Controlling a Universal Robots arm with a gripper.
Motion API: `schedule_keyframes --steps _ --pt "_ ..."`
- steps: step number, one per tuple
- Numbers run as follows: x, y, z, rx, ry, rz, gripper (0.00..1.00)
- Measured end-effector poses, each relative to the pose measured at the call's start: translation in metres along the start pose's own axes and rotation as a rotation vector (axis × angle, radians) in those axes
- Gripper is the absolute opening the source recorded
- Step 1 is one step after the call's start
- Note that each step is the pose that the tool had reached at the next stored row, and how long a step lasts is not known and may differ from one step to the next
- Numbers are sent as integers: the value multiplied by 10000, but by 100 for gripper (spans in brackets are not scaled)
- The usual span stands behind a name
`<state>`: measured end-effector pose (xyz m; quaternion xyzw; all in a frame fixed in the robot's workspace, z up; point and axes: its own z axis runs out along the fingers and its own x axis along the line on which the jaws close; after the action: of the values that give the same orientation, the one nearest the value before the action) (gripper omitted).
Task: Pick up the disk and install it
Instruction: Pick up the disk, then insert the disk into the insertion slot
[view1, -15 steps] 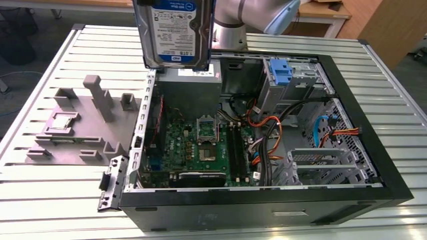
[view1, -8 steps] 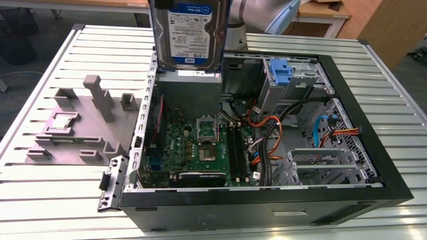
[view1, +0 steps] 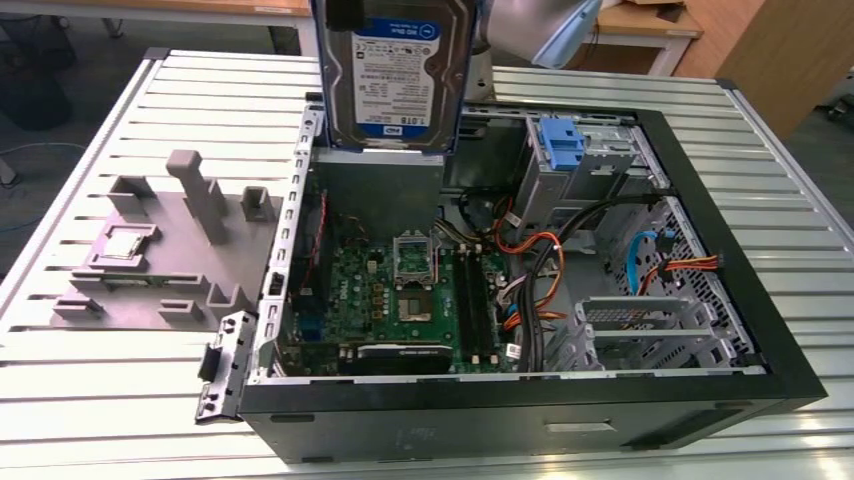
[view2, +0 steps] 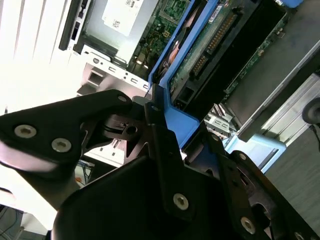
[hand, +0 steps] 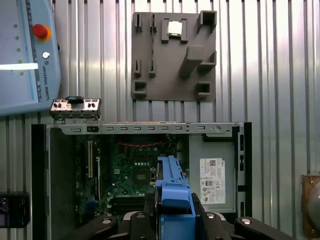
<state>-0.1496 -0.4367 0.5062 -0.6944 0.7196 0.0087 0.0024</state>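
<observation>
The disk (view1: 394, 75), a silver hard drive with a white-and-blue label in a blue plastic bracket, hangs upright above the back of the open computer case (view1: 747, 330). In both wrist views my gripper (view2: 182, 125) is shut on it. The black fingers (hand: 150, 202) clamp the blue bracket (hand: 172, 187) from both sides. The drive's circuit-board side (view2: 225, 45) shows in the second wrist view. The disk is held over the motherboard (hand: 135, 172), clear of the case floor.
A drive bay with a blue bracket (view1: 567, 140) sits at the case's back right, and a bare metal cage (view1: 641, 325) stands nearer the front among orange and black cables. A grey fixture plate (view1: 147, 260) holding a small silver chip (view1: 124, 243) lies at the exterior view's left. A teach pendant (hand: 25, 55) rests on the slatted table.
</observation>
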Motion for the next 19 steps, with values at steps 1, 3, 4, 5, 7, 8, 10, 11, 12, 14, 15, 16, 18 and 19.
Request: schedule_keyframes --steps 1,3,4,5,7,8,10,11,12,14,15,16,18,19 --pt "24 -3 4 0 0 0 36" --pt "67 -11 13 1 0 0 36" --pt "82 -21 16 0 -1 0 36" --pt "91 -35 20 1 -2 1 36" --pt "102 -78 24 1 0 0 36" --pt "106 -106 25 0 1 0 36" --pt "112 -162 30 0 0 -1 36" --pt "117 -272 39 1 -1 0 36" --pt "118 -287 41 0 0 -1 36" --pt "118 -310 43 1 -1 0 36" --pt "118 -310 43 1 -1 0 36" --pt "117 -316 43 0 0 0 36" --pt "119 -321 45 0 0 0 36" --pt "120 -321 46 1 -1 0 36"
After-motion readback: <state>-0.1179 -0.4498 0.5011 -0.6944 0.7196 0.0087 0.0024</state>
